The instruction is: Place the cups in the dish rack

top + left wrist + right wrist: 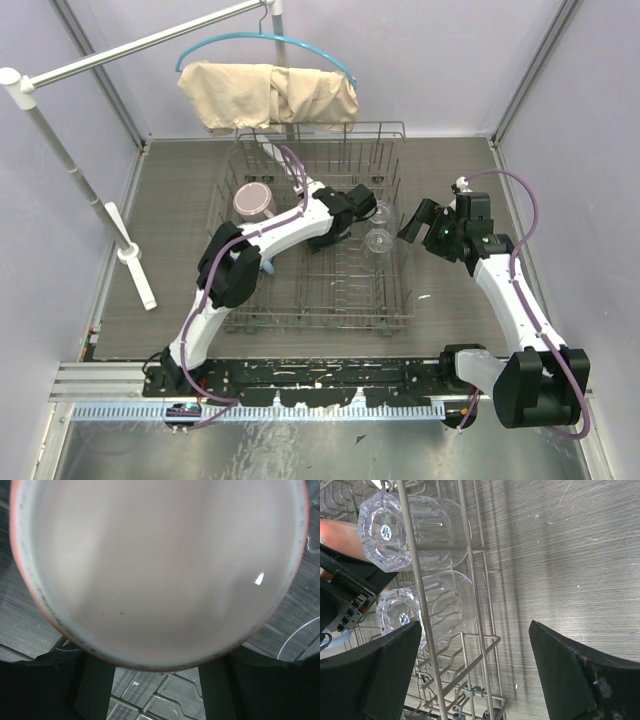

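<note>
The grey wire dish rack (404, 300) stands mid-table. A mauve-pink mug (254, 200) sits upside down at its back left. Two clear glass tumblers (378, 212) (378, 241) stand side by side at its right edge, and show in the right wrist view (415, 535) (435, 607). My left gripper (357, 205) reaches into the rack beside them, opening at the peach-orange mug (160, 570), whose open mouth fills the left wrist view. A sliver of that mug shows in the right wrist view (335, 535). My right gripper (418, 222) (475, 625) is open and empty, just outside the rack's right wall. A light blue bit (268, 268) shows under my left arm.
A teal hanger with beige cloth (268, 95) hangs over the rack's back edge. A white stand (70, 170) with its foot (137, 268) is on the left. Lilac walls enclose the table on three sides.
</note>
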Tool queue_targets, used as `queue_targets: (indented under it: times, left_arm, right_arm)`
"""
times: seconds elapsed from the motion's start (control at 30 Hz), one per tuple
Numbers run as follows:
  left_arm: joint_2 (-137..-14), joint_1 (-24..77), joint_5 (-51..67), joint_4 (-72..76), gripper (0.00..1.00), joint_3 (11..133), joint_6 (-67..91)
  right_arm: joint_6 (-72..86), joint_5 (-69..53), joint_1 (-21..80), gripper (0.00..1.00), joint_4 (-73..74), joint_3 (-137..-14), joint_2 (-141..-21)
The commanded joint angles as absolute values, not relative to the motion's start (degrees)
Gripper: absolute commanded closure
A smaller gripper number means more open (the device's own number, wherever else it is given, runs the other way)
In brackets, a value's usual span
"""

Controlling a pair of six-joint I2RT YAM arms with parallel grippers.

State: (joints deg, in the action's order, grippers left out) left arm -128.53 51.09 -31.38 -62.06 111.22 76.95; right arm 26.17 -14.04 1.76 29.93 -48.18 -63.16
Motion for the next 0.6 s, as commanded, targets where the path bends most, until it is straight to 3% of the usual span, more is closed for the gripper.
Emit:
queue_targets:
  times: [0.0,0.57]
  left_arm:
    - [-127.7,51.5,-32.4,-61.2,0.31,110.4,77.3]
    - [-113.7,51.9,-38.6,-56.6,0.17,105.3,69.1]
  right_arm:
    - [25.5,-14.7,1.4,0.05,27.3,-49.5,-63.0]
    - [25.6,-14.8,1.4,0.05,27.8,-50.8,-64.1]
